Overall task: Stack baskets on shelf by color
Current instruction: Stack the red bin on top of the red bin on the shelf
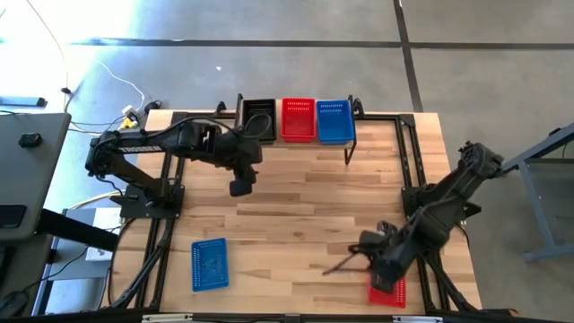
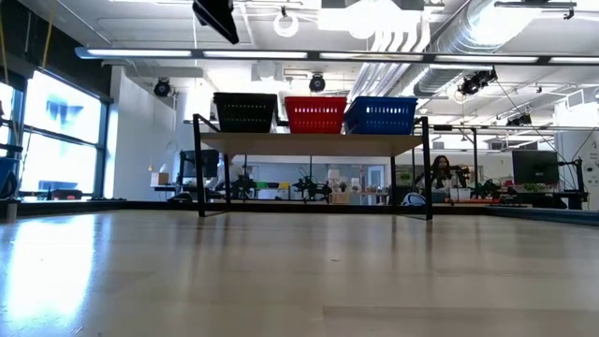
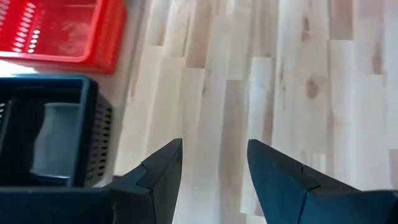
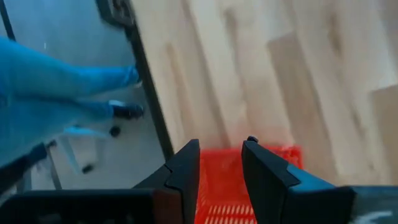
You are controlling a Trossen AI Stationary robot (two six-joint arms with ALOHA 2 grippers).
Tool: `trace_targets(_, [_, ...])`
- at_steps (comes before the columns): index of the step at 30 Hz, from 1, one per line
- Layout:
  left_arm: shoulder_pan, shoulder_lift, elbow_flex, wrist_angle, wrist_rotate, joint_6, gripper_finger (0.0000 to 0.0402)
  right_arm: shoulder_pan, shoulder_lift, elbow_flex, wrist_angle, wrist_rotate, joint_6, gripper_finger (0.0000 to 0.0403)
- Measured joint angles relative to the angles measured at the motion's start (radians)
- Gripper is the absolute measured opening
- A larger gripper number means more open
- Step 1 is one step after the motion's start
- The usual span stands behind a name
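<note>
Wooden tabletop (image 1: pixel 305 206), high view: shelf (image 1: pixel 300 144) at top centre carries black, red and blue baskets; empty, parted left gripper (image 1: pixel 240 187) hovers below it; right gripper (image 1: pixel 387 280), lower right, hovers above 1 red basket (image 1: pixel 393 292), probably light, stiff, rim-graspable.

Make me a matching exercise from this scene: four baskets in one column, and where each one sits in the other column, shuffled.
Column one:
1. black basket
2. red basket between two others
3. loose blue basket
4. red basket at the table's edge

Column two:
A. under the right tool
B. middle of the shelf
C. lying alone on the table, near the left arm's side
D. on the shelf, nearest the left tool

Pairs: 1-D, 2-B, 3-C, 4-A
</note>
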State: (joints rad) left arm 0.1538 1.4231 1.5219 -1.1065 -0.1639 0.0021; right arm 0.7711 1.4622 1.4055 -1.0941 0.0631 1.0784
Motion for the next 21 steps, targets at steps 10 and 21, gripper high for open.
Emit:
trace_targets(10, [-0.062, 0.0, 0.0, -0.001, 0.003, -0.086, 0.017, 0.139, 0.111, 0.0, 0.014, -0.06, 0.117, 0.0129])
trace_targets(21, [-0.084, 0.0, 0.0, -0.001, 0.004, -0.102, 0.017, 0.244, 0.255, 0.0, 0.135, -0.101, 0.137, 0.0164])
